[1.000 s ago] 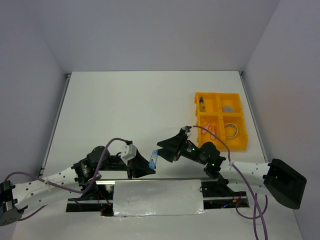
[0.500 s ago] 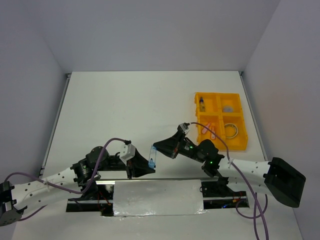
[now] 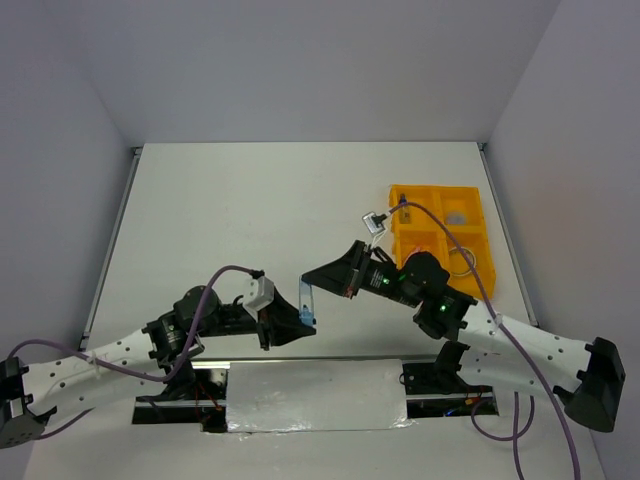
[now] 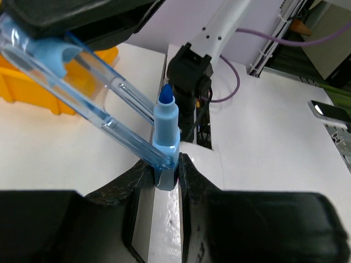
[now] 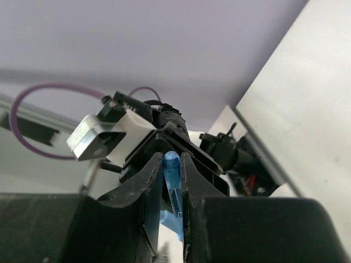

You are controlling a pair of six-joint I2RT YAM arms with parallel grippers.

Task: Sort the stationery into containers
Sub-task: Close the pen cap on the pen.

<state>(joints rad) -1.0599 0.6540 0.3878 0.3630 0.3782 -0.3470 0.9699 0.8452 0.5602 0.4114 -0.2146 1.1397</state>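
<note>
Left wrist view is the giveaway: the left gripper [image 4: 163, 167] has its fingers pinched on the bottom end of a blue marker [image 4: 165, 118], standing it upright with the felt tip bare and pointing up. That looks like a deliberate pose, so the other arm has something steady to work against. The right gripper [image 5: 171, 162] comes in from above and its fingers are squeezed on a clear cap [image 4: 82, 87] with a clip on it. It holds the cap slanted, with the lower end down by the marker's base right at the left fingers (can't tell if it's actually touching or just overlapping in the shot). From the top camera, both arms meet high over the table [image 3: 250, 220], away from their bases, well apart from the yellow tray [image 3: 486, 250], which is partly hidden by the right arm. My guess is it's a two-handed cap job before the marker goes in a compartment. The cap isn't lined up with the tip, so it'd need swinging round first, and a slip could smear ink.
</note>
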